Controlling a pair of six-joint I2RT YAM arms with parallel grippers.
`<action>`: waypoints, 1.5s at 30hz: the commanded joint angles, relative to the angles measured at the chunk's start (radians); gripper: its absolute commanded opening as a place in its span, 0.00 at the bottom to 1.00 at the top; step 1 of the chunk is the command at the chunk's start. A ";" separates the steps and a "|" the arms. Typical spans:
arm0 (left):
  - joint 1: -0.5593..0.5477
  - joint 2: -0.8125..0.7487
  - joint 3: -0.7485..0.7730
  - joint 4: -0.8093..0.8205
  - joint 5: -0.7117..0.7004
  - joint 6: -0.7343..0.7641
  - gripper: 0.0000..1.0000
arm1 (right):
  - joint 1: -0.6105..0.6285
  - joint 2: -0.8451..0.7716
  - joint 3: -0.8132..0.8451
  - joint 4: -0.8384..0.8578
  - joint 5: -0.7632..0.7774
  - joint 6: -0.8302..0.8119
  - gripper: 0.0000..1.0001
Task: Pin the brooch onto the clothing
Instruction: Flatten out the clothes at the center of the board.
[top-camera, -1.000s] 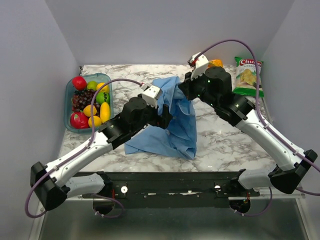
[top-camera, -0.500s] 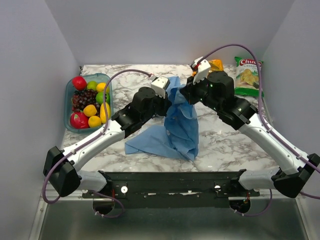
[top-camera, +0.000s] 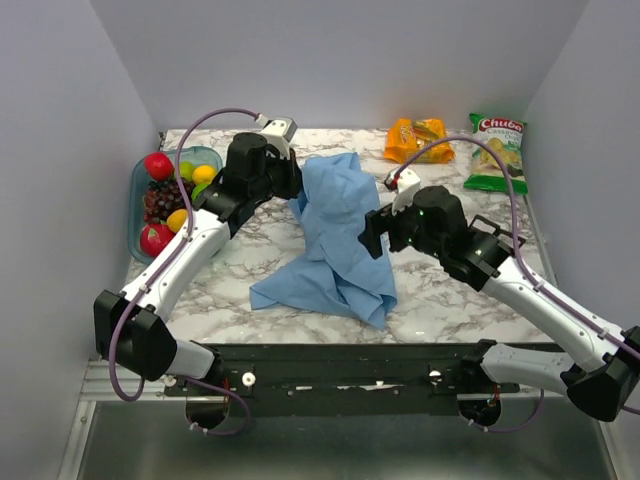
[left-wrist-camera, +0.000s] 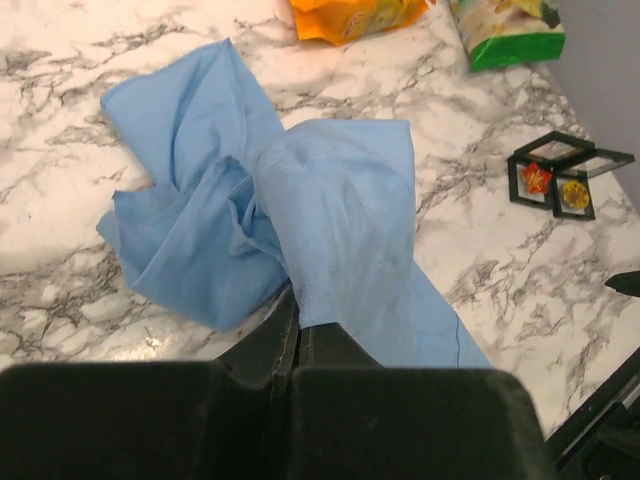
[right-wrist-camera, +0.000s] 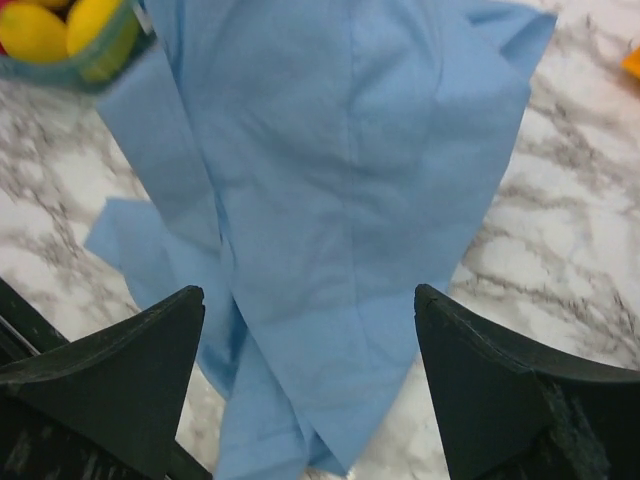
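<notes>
Left claw (left-wrist-camera: 297, 305) pinches shirt (left-wrist-camera: 340, 220); right claw (right-wrist-camera: 310, 310) spread; collar, buttons lost in folds.

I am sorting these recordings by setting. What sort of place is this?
Probably a robot test booth: plain grey walls close in a small marble-look table, and two robot arms are bolted to a black rail at its near edge.
</notes>
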 joint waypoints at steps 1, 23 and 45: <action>0.038 -0.015 -0.020 -0.010 0.072 0.020 0.00 | 0.001 -0.059 -0.136 -0.016 -0.016 0.047 0.95; 0.103 -0.023 -0.073 0.017 0.116 0.002 0.00 | 0.286 0.326 -0.226 0.213 0.316 0.104 0.80; 0.118 -0.032 -0.075 0.002 0.076 0.023 0.00 | 0.292 0.376 -0.194 0.121 0.543 0.131 0.25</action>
